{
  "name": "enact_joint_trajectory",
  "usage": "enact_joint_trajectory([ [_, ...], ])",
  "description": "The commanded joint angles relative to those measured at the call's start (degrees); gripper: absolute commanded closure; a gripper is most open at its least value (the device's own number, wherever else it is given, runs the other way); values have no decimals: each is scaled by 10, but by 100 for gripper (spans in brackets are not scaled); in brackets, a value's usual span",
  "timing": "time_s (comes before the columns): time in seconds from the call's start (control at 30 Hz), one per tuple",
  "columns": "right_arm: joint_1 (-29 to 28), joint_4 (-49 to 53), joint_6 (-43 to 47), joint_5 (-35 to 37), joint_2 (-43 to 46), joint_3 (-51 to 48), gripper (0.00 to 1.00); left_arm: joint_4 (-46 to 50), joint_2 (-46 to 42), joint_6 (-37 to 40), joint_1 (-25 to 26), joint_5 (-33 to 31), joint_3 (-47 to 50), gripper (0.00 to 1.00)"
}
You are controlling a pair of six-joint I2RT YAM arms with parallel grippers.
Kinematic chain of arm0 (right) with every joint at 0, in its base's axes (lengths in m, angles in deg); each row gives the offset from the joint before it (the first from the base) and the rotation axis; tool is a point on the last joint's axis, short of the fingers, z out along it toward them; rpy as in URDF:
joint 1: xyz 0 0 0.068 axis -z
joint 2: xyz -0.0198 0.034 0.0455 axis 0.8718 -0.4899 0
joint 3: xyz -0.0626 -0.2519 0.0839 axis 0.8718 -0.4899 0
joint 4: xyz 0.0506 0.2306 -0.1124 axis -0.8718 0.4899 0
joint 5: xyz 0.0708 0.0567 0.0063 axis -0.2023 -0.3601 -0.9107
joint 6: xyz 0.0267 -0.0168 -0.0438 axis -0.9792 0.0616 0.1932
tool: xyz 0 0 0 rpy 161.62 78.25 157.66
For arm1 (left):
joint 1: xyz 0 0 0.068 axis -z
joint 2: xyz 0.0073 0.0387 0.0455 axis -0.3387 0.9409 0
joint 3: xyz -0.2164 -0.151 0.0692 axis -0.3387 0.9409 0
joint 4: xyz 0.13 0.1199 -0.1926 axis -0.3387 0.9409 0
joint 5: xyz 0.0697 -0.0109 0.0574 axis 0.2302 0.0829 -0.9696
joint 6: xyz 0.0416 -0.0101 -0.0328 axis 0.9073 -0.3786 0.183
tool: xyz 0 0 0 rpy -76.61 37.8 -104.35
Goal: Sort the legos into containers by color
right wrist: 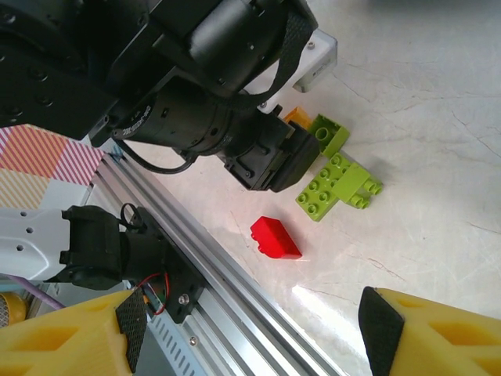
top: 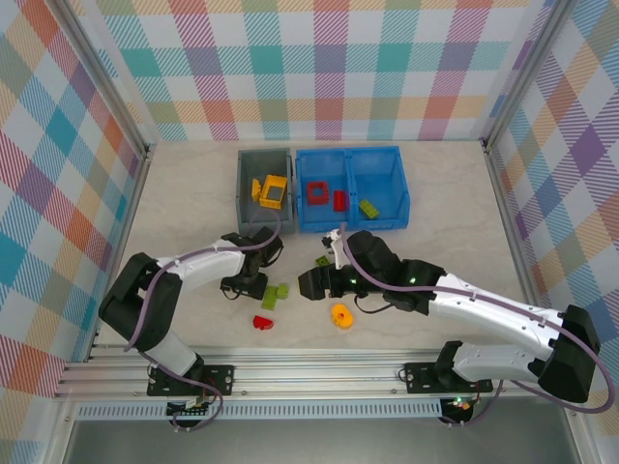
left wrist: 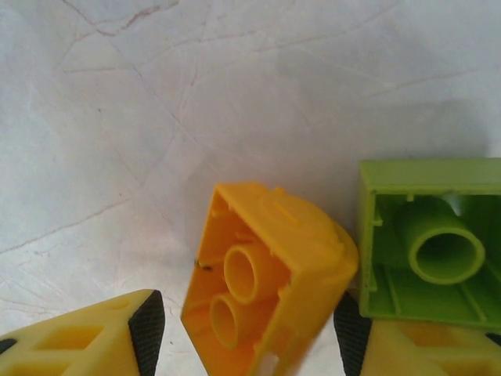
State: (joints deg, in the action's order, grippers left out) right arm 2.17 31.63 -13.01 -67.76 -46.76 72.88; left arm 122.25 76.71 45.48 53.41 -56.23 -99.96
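Observation:
My left gripper [top: 242,286] is down at the table, jaws open around a yellow-orange brick [left wrist: 266,274] that lies tilted with its hollow side showing. A gap remains between the left pad [left wrist: 147,329] and the brick; the right pad sits close to it. A lime green brick [left wrist: 434,243] lies right beside it. My right gripper [top: 308,283] hovers open and holds nothing. A red brick [right wrist: 275,237] and joined green legos [right wrist: 337,184] lie ahead of it. The grey bin [top: 244,188] holds yellow legos. The blue bin [top: 353,155] holds red legos on the left and a green one on the right.
A round yellow lego [top: 340,315] lies under the right arm, and a small green lego [top: 323,261] sits near the blue bin. The aluminium rail [right wrist: 203,266] runs along the table's near edge. Checkered walls enclose the table on three sides.

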Motion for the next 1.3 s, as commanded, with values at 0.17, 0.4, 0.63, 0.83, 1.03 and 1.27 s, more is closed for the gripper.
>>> enact_joint_trajectory([
  [0.17, -5, -27, -8, -8, -13, -4, 27, 9, 46, 16, -14, 16, -46, 51],
  [0.4, -4, -26, -6, -7, -18, 1, 28, 11, 56, -19, -21, 32, -48, 63],
  [0.63, -5, -9, 17, 11, -12, 13, 28, 60, -47, -38, -21, -1, -57, 68],
  [0.83, -4, 52, 69, 125, -17, 74, 29, 124, -84, -36, -23, 12, -176, 66],
  [1.03, -3, 46, 116, 239, -83, 149, 30, 126, 50, -16, -43, 4, -350, 66],
  [1.27, 9, 9, 132, 279, -139, 190, 30, 126, 209, -8, -85, -32, -504, 67],
])
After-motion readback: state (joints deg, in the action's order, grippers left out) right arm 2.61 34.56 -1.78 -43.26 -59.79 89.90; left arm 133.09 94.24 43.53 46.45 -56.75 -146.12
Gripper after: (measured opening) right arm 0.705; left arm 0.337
